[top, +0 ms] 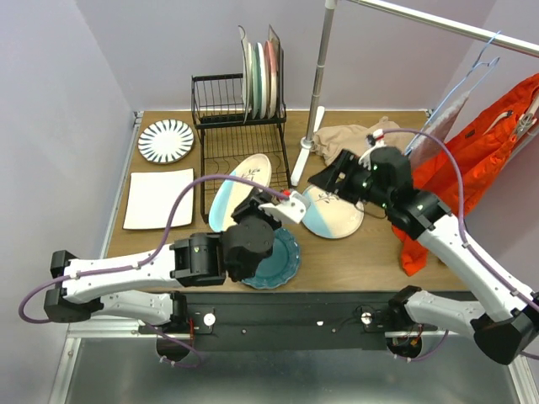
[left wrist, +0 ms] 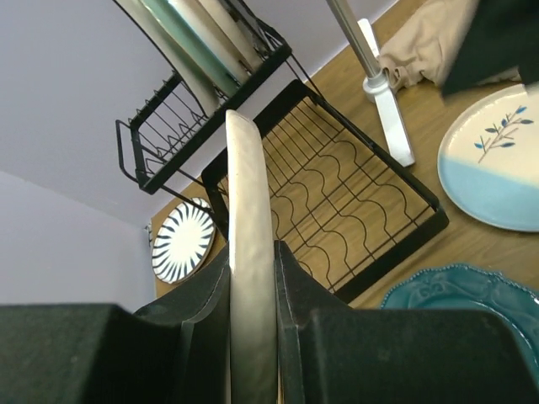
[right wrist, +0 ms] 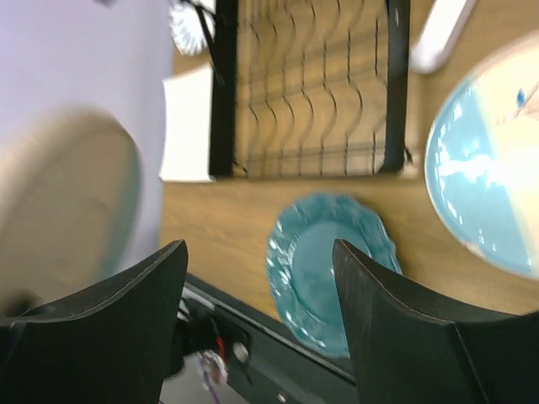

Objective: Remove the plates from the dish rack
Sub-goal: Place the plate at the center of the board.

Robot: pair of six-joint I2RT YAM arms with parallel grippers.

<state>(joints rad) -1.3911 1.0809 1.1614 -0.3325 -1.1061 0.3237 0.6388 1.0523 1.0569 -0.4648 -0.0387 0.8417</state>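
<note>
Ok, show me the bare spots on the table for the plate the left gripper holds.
Widest bare wood: front right, between the teal plate, the cream-blue plate and the orange jacket. A thinner strip lies between the square plate and the near edge. Crowded around the rack and along the left edge.

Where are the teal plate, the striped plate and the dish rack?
teal plate (top: 286,252), top view, right side.
striped plate (top: 166,140), top view, centre.
dish rack (top: 217,101), top view, upper basket wires.

Five plates (top: 166,140) out, one dish rack (top: 217,103)
</note>
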